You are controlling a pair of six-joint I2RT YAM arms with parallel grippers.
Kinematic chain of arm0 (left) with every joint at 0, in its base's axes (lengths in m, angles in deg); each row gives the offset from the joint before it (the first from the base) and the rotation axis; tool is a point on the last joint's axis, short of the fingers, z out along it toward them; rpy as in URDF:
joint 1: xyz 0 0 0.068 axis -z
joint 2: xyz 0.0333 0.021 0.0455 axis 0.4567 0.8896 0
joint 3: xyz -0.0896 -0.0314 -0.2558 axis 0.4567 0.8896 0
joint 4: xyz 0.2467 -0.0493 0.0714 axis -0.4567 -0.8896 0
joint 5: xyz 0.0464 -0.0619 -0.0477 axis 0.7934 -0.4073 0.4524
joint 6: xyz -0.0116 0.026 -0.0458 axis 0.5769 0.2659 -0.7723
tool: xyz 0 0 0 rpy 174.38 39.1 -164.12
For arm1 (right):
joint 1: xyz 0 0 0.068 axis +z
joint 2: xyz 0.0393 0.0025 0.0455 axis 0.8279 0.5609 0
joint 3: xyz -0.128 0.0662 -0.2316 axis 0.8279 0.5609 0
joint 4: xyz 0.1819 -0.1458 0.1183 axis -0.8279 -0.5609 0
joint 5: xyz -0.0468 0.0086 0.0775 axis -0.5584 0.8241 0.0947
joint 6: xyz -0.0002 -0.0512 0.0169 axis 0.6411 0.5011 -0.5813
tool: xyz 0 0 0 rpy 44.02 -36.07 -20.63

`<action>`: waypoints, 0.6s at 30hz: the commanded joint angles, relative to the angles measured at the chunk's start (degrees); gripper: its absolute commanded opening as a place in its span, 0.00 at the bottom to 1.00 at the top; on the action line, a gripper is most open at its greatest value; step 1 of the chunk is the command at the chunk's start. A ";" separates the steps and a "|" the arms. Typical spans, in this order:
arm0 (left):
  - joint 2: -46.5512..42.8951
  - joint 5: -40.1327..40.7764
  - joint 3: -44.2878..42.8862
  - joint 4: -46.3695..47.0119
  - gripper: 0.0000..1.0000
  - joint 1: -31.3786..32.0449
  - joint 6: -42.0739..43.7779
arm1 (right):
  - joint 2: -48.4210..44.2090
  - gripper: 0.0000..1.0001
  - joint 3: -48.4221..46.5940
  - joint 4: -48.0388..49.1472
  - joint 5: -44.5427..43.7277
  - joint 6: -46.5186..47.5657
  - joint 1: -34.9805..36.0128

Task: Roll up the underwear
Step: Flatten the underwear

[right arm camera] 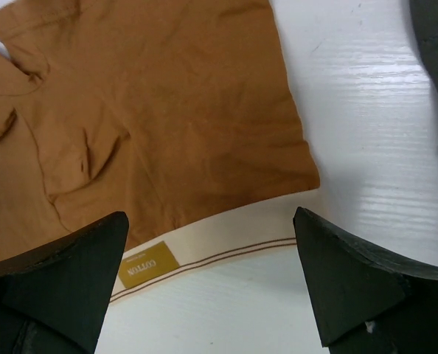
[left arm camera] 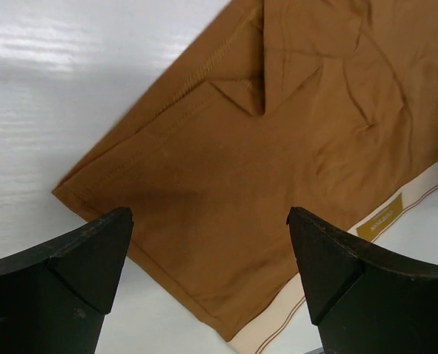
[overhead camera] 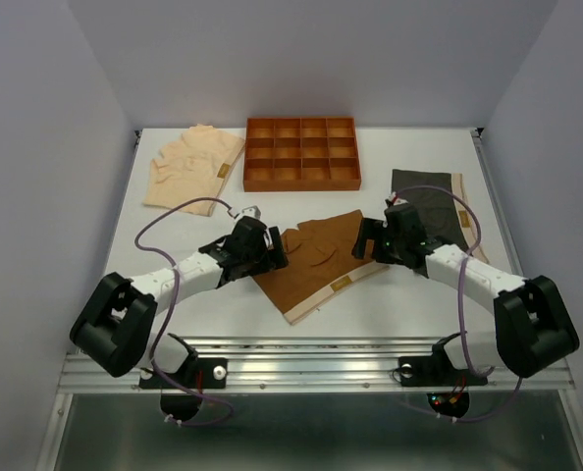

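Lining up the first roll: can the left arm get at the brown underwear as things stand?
Probably yes. The left gripper hangs open right over the brown underwear, with nothing lying on the fabric there. The right gripper is at the opposite edge, out of the way.

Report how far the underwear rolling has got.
Done: nothing; the rust-brown pair, dark grey pair and peach pair all lie unrolled. In hand: the left fingers and right fingers hover open over opposite ends of the rust-brown pair, gripping nothing. Left: rolling all three.
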 commanded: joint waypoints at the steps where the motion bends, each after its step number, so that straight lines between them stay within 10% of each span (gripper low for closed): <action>1: 2.46 -2.59 2.89 5.37 0.99 1.71 -1.40 | 4.81 1.00 -1.32 7.05 2.77 2.31 0.20; 18: 3.17 -6.19 8.78 4.85 0.99 4.97 -7.47 | 19.58 1.00 -9.14 11.02 0.41 4.17 0.20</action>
